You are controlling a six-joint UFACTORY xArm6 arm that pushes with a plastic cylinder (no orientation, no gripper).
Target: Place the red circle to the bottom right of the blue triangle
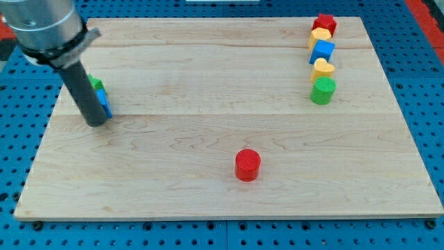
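Observation:
The red circle is a short red cylinder that stands alone on the wooden board, below the centre and a little to the right. The blue triangle lies near the board's left edge, mostly hidden behind my rod, with a green block just above it. My tip rests on the board at the left, touching or just in front of the blue triangle's lower left side. The tip is far to the left of the red circle.
A column of blocks stands at the top right: a red block, a yellow block, a blue cube, a yellow heart and a green cylinder. The board lies on blue pegboard.

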